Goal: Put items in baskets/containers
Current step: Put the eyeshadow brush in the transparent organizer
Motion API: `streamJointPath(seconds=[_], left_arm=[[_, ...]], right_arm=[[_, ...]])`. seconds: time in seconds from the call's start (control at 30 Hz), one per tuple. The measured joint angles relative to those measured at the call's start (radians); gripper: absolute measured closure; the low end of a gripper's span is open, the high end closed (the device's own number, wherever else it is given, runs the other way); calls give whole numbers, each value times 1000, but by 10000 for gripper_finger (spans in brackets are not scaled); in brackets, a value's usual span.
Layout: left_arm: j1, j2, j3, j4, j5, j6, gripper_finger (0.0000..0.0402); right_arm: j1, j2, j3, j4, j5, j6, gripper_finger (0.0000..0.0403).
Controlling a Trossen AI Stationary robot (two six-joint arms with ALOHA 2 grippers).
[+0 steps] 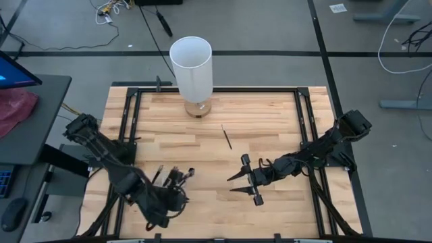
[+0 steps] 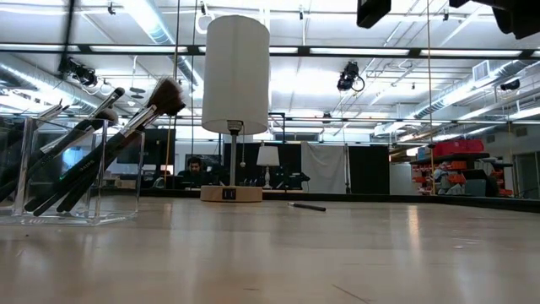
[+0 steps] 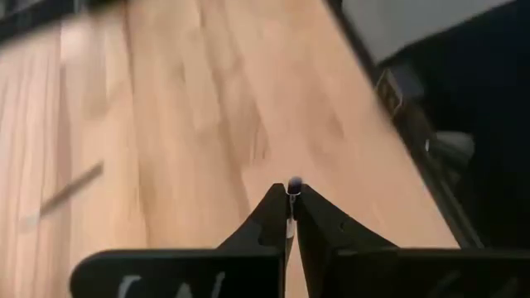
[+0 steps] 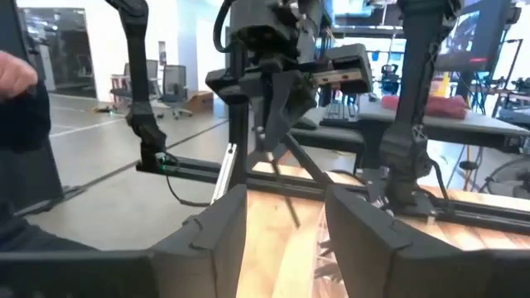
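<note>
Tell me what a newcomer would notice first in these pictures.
First the tall white cylinder lamp standing at the far edge of the wooden table. Next, the clear container full of leaning dark makeup brushes, under the left gripper, which pinches one thin dark brush. One lone brush lies mid-table, ahead of the open right gripper.
</note>
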Motion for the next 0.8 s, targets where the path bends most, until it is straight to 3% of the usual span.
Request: streamJointPath(seconds=[0.13,0.33,0.53,0.8], left_arm=[[-37,-20,12,-152,-55,-141,391],[-25,-96,-85,-156,-125,-208,391],[25,-218,-271,28,-133,-214,389],[105,-306,-479,238,-18,-283,389]], right_arm=[[-1,1,0,-8,0,5,235],[-1,1,0,-8,-2,7,235],[-1,1,0,-11,-2,8,235],[-1,1,0,-12,-2,9,235]])
